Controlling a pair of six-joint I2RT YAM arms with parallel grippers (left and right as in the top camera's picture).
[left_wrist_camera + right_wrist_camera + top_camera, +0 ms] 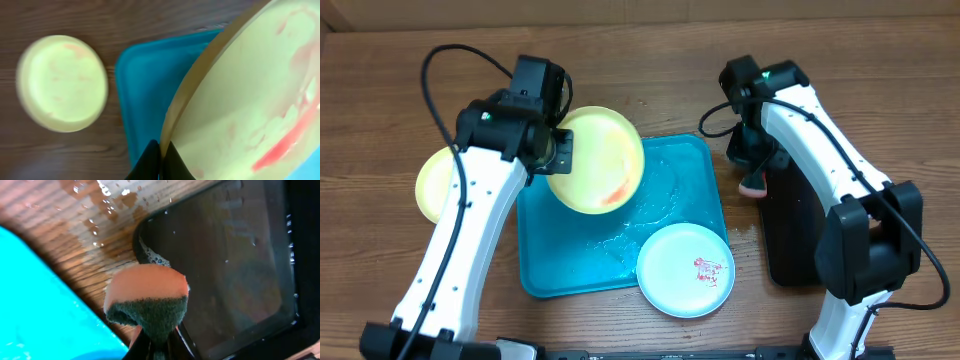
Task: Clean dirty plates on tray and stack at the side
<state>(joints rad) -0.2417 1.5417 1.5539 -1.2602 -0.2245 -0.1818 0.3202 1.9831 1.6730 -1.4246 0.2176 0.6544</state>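
My left gripper [558,152] is shut on the rim of a pale yellow-green plate [600,160] with a red smear and holds it tilted above the turquoise tray [545,255]. In the left wrist view the jaws [161,150] pinch that plate's edge [240,100]. A second yellow-green plate [435,185] lies on the table left of the tray; it also shows in the left wrist view [62,82]. A light-blue plate [686,268] with red smears lies on the tray's front right corner. My right gripper [753,180] is shut on a sponge [147,297] over the black tray's left edge.
The black tray [798,230] stands right of the turquoise tray, wet inside [235,270]. Water drops lie on the wood between the two trays [100,230]. Water pools on the turquoise tray's floor [660,205].
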